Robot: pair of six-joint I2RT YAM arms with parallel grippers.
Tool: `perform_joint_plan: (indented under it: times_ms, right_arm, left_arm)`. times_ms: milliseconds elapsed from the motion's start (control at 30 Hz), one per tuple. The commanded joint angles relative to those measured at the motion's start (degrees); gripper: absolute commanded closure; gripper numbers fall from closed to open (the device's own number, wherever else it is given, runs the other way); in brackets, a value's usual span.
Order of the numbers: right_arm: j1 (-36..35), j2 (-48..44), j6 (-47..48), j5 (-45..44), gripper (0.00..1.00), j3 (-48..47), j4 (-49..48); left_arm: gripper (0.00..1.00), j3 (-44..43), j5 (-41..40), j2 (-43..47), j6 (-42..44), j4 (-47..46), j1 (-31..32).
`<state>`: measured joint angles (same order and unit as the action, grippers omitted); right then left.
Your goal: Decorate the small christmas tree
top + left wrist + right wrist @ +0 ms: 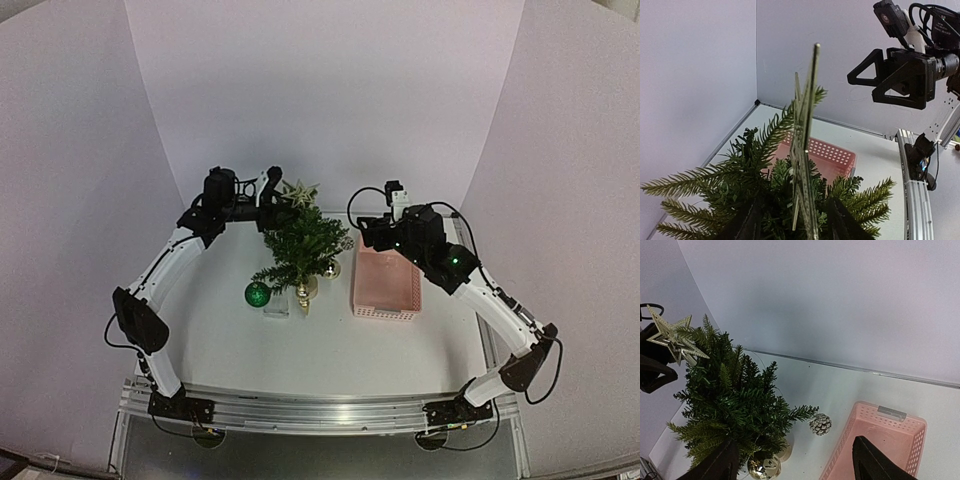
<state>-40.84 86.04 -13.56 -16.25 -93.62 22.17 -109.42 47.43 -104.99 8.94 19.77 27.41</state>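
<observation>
The small christmas tree (300, 248) stands on the white worktop (330, 350). It is about halfway between the left and right edges, and a bit nearer the far edge. A gold star (300, 192) sits on its very top.

The left gripper (794, 210) reaches in from the left side, up at the top of the tree. Its two fingers (747, 222) stand one on each side of the star, and the star's thin edge is between them. I can see a gap on both sides. So the jaws are partly open and have hold of nothing.

A pink basket (385, 312) sits just to the right of the tree, close to the right edge of the worktop. The right gripper (795, 441) hangs in the air near the far end of the basket. Its jaws are wide open, with nothing between them.

A green ball (258, 294) is low down on the near left side of the tree. A shiny gold ball (765, 467) is low down by the trunk. A silver pinecone (820, 424) is by the tip of a branch on the basket side. I cannot tell if it hangs there or lies on the worktop.
</observation>
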Motion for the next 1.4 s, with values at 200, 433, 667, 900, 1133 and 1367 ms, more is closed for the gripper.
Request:
perform_joint_plan:
  times_ms: [200,433,667,900,1133,1367]
  right_arm:
    - [2.5,1.1,-2.2,-0.6,0.23,0.2,-0.3]
    - [12.8,-1.0,-7.2,-1.3,0.22,8.7,0.8]
    - [26.3,-9.6,-11.5,-4.5,0.22,24.4,0.8]
    - [30.6,-19.1,-3.5,-4.7,0.20,42.0,-6.3]
    - [30.6,-27.9,1.5,1.1,0.18,60.3,-21.4]
    - [30.6,-38.4,2.6,1.6,0.18,76.3,-39.0]
  left_arm:
    - [0.11,2.0,4.5,11.1,1.0,3.6,-4.1]
    - [0.01,15.8,0.4,23.5,-9.9,-4.1,-10.7]
    - [0.00,33.2,-21.8,34.6,-14.8,-6.9,-14.8]
    - [0.00,54.1,-31.9,41.6,-21.7,-14.6,-25.1]
    - [0.00,74.5,-28.4,45.8,-17.4,-28.3,-34.0]
    - [0.00,84.5,-26.6,50.7,-9.3,-26.7,-40.4]
